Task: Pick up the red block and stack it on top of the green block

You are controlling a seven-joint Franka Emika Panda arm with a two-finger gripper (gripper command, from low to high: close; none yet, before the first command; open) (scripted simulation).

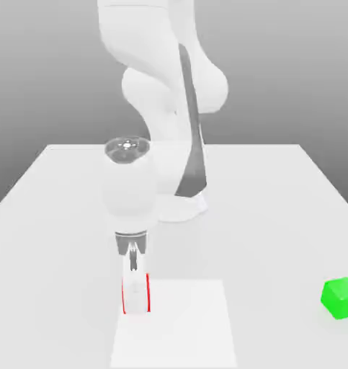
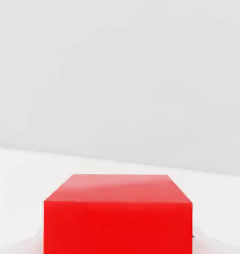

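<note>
exterior view: the fingers [image 1: 135, 288] are clamped on the red block [image 1: 123, 294], low on the white bench [image 1: 277, 194]. the green block [image 1: 340, 298] sits well apart.

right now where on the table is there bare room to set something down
Most of the table is bare: the wide stretch between the gripper on the red block and the green block, and the strip on the exterior view's left. It is crowded only around the arm's base and the gripper.
</note>
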